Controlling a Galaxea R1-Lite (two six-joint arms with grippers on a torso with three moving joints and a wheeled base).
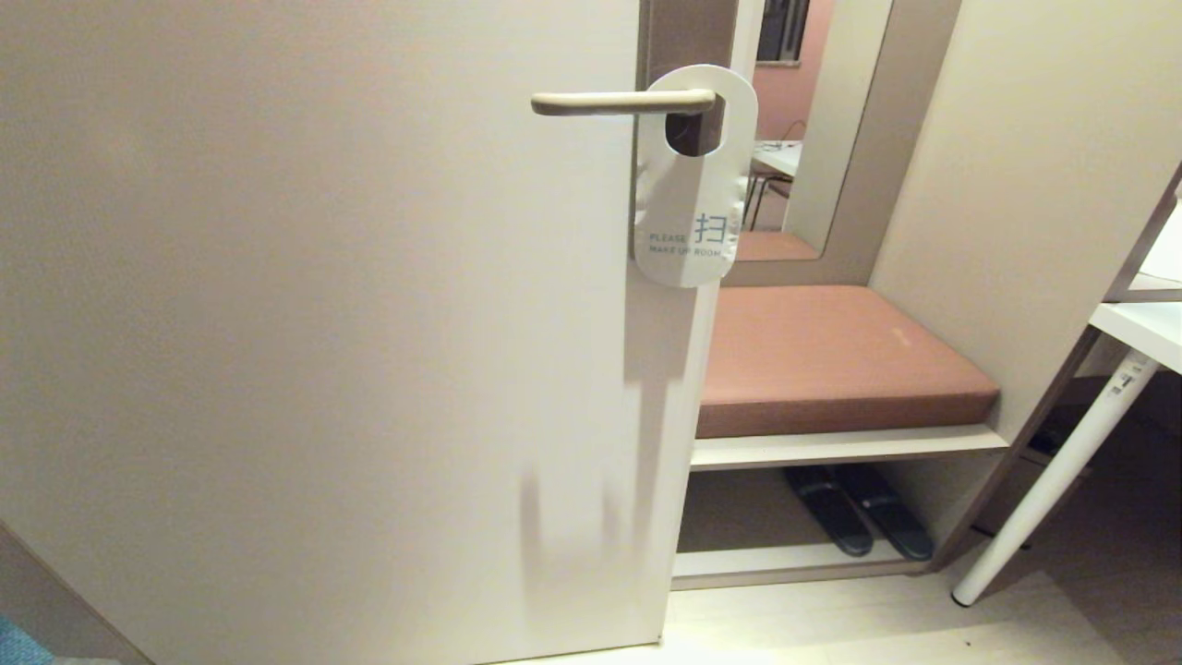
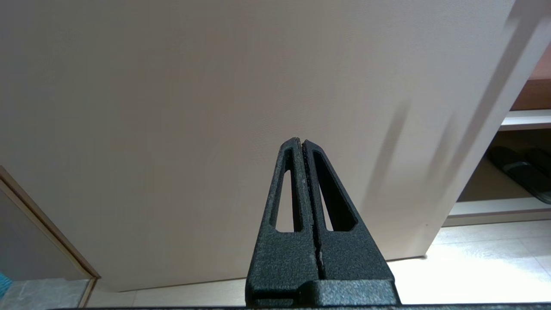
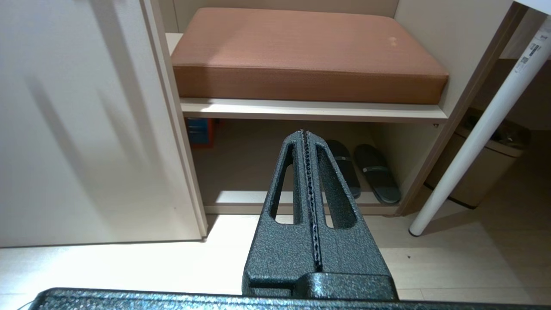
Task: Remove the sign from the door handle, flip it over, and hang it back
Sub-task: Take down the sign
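The job looks done: the sign [image 1: 691, 185] hangs by its round hole over the handle [image 1: 621, 102], at about one o'clock in the head view, white "MAKE UP ROOM" side facing out, its lower end free against the door's [image 1: 305, 323] edge. It sits near the handle's root by the brownish backplate [image 1: 679, 32], so my guess is it slid along the lever from its free end at nine o'clock to go back on. Neither arm shows in the head view. The left tool [image 2: 303, 142] has its fingers pressed together on nothing, pointing at the bare door low down; the right tool [image 3: 305, 133] is likewise closed and empty, aimed toward the bench shelf where slippers [image 3: 363, 170] lie under a brown cushion [image 1: 831, 356]. Both look parked low, well below the sign, probably a rest pose after hanging it back. Past the door, at three o'clock, a white worktop [image 1: 1140, 328] leg slants to the floor, and a bin [image 3: 486, 172] stands behind it; the leg could crowd the right arm as it lifts, while the door face itself limits the left
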